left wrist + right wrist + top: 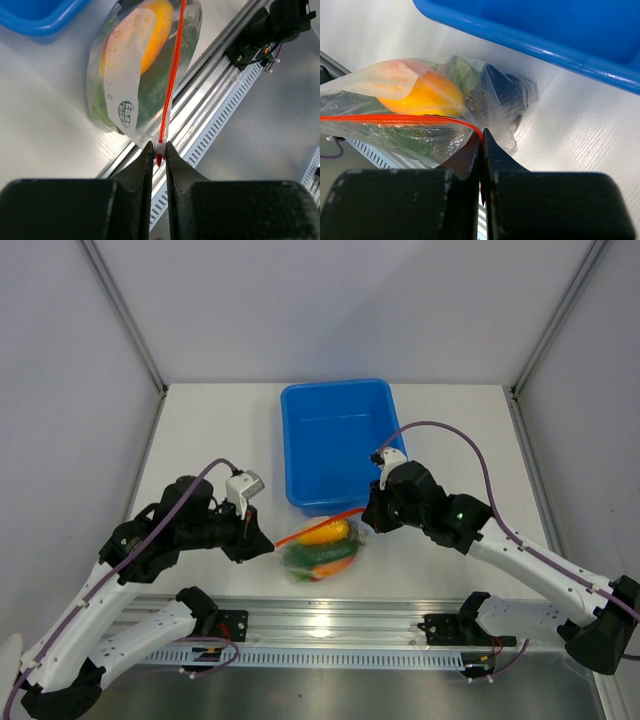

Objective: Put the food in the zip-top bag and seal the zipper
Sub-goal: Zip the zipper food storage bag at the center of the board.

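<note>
I've got the left end effector (pixel 159 150) pinching one end of the zipper (pixel 173 75), right end effector (pixel 481 145) clamped on the other. The zip-top bag (pixel 322 558), food (pixel 325 532) inside, sits just beside the blue tub (pixel 335 440).

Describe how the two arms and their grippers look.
Both the left arm and the right arm have white lower links and black joints and wrists. A purple cable loops along each, and a small white camera housing sits at each wrist. The left gripper and right gripper have matte black, tapering fingers.
</note>
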Tool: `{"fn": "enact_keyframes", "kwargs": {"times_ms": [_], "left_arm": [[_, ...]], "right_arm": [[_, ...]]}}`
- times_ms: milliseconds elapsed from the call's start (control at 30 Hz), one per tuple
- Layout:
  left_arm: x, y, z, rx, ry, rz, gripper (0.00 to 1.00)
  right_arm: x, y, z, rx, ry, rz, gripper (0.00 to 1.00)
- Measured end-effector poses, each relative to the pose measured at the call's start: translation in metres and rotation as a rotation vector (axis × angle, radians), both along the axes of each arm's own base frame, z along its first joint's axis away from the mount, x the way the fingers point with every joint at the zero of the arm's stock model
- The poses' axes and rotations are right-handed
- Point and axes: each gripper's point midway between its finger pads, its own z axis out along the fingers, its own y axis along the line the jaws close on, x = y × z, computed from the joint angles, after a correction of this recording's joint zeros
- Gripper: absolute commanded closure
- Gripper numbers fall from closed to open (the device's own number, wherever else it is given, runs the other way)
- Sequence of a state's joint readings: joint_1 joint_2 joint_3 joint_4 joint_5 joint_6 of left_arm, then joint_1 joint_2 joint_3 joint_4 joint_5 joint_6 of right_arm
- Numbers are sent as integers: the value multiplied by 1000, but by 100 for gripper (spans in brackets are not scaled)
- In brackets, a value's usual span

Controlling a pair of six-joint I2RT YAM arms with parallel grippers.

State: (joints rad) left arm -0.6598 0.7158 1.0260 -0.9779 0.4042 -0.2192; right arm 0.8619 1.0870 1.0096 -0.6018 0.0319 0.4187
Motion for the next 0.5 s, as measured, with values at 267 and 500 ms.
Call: {"fn": "enact_keyframes", "kwargs": {"times_ms": [267,500], "left_arm": [[-6,10,-1,7,19,52,80],[-7,11,-4,15,38,57,57]], "right_arm": [[0,-4,-5,-12,1,-11,100],[-2,-2,-4,-16,-6,3,100]]}}
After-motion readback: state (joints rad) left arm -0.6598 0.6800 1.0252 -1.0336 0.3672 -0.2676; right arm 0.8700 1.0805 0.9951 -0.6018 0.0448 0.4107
